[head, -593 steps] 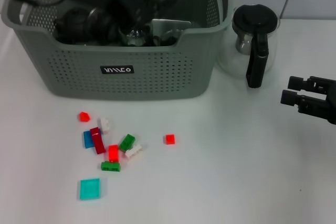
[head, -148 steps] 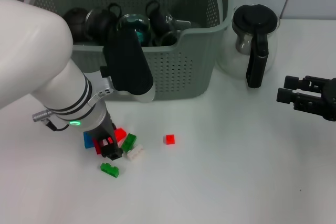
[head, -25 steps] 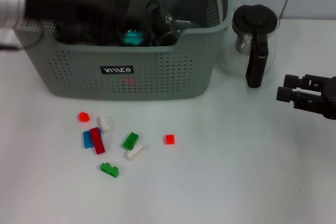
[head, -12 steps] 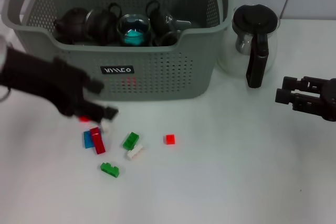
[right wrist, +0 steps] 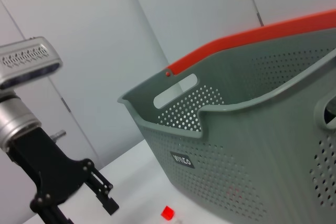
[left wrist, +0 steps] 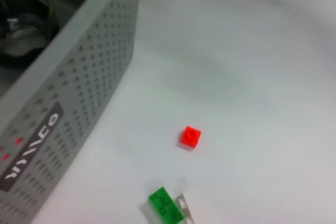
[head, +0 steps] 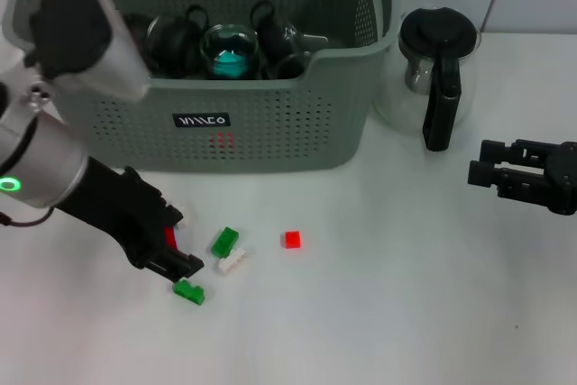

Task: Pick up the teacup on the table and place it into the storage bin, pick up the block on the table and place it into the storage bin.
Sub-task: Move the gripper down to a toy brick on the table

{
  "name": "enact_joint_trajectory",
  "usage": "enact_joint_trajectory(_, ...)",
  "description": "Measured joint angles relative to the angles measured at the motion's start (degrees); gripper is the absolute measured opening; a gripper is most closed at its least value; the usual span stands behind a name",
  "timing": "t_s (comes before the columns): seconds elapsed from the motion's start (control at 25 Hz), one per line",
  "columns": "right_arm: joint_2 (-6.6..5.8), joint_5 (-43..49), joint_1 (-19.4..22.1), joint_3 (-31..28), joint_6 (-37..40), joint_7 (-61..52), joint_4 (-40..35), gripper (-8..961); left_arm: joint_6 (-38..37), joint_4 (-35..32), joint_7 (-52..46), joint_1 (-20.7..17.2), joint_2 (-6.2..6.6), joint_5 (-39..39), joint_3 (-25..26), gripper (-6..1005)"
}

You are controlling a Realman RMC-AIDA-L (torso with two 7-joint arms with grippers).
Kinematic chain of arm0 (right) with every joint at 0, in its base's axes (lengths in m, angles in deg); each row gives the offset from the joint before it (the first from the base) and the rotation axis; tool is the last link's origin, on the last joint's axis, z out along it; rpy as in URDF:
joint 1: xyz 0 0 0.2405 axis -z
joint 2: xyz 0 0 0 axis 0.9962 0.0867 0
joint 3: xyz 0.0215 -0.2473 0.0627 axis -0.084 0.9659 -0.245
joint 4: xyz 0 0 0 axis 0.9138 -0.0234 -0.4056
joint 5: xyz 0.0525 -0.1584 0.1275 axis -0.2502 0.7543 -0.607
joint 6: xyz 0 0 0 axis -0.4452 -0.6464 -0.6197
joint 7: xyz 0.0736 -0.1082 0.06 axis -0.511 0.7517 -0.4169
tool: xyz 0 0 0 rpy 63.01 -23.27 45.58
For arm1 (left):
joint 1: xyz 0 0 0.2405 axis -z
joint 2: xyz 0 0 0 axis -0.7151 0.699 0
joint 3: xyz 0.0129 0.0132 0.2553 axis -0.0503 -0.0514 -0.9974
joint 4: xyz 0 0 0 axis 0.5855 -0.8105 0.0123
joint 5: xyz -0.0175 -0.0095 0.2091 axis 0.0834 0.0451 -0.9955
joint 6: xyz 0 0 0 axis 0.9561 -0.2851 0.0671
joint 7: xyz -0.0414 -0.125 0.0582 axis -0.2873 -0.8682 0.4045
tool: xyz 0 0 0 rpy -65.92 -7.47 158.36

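The grey-green storage bin [head: 270,132] stands at the back and holds several dark teacups [head: 171,38] and a glass cup with a teal block [head: 230,56]. No teacup shows on the table. Loose blocks lie in front of the bin: a red one [head: 290,239], a green one [head: 224,241], a white one [head: 232,261] and another green one [head: 189,291]. My left gripper [head: 183,245] is open and low over the cluster's left part, with a red block [head: 169,237] on the table below its fingers. My right gripper [head: 485,162] is open and parked at the right.
A glass coffee pot with a black handle [head: 437,69] stands right of the bin. The left wrist view shows the bin wall [left wrist: 79,93], the red block [left wrist: 190,136] and a green block [left wrist: 166,204]. The right wrist view shows the bin [right wrist: 252,171] and my left gripper [right wrist: 102,195].
My left arm has come away from the bin and dropped onto the block cluster, now covering the blue and red blocks. The right gripper has shifted slightly left.
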Motion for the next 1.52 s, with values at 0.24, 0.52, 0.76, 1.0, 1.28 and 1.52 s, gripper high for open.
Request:
enact_joint_trajectory(0.24,0.03,0.04,0.21,0.0,0.03,-0.01,0.0,607,1.14,0.11,-0.42,-0.14,-0.03,-0.41,-1.82,706)
enact_joint_trajectory(0.52,0.09,0.04,-0.02,0.0,0.09,-0.01,0.0,607,5.53,2.02,-1.57,-0.22,-0.07,-2.28,-2.8,706)
enact_joint_trajectory(0.76,0.03,0.03,-0.4,0.0,-0.17,-0.01,0.0,607,8.71,4.74,-4.25,0.05,-0.09,-5.65,-5.52,707)
enact_joint_trajectory(1.0,-0.03,0.03,-0.45,0.0,-0.35,-0.01,0.0,607,11.58,5.53,-6.28,-0.16,-0.18,-6.84,-8.95,707)
enact_joint_trajectory(1.28,0.05,0.03,-0.39,-0.03,-0.45,-0.01,0.0,607,13.69,8.17,-12.36,1.03,-0.03,-10.88,-9.37,707)
enact_joint_trajectory(1.52,-0.04,0.03,-0.44,-0.06,-0.52,-0.04,0.0,607,13.96,10.0,-18.54,1.77,0.03,-12.61,-9.44,707)
